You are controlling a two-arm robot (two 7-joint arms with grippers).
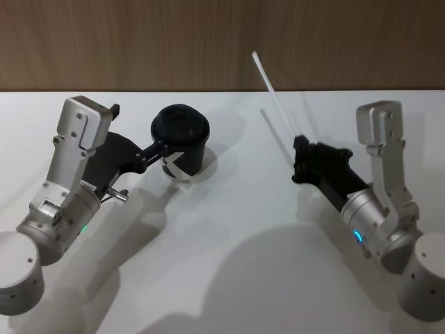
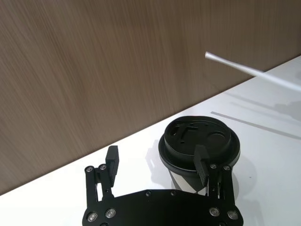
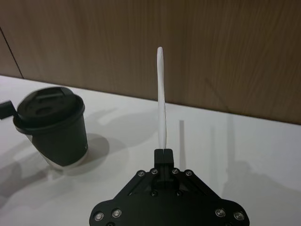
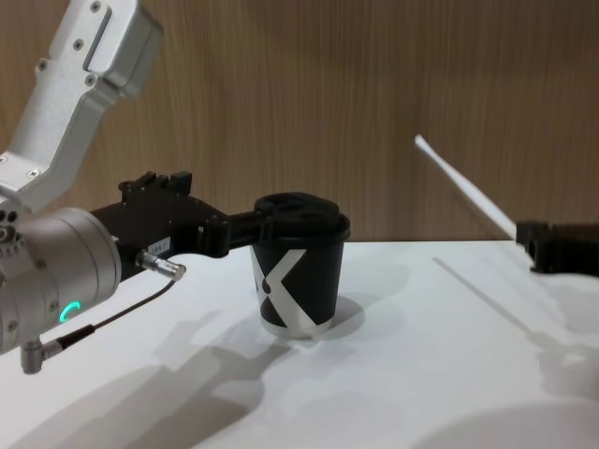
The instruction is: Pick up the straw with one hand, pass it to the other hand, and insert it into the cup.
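Note:
The black lidded cup [image 1: 182,132] with a white logo stands upright on the white table, left of centre. My left gripper [image 1: 138,130] is open beside it. In the left wrist view, one of the left gripper's [image 2: 157,157] fingers [image 2: 202,165] is against the cup's [image 2: 197,136] side, and the cup is not between the fingers. My right gripper [image 1: 299,142] is shut on the low end of the white straw [image 1: 274,97], held above the table to the right of the cup. The straw [image 3: 161,94] rises from the shut fingers and slants up toward the wall and the cup's side.
A wood-panel wall [image 1: 222,42] closes off the table's far edge just behind the cup. A thin dark cable with a metal plug [image 4: 159,268] hangs off my left wrist. Bare white table [image 1: 229,243] lies between the two arms.

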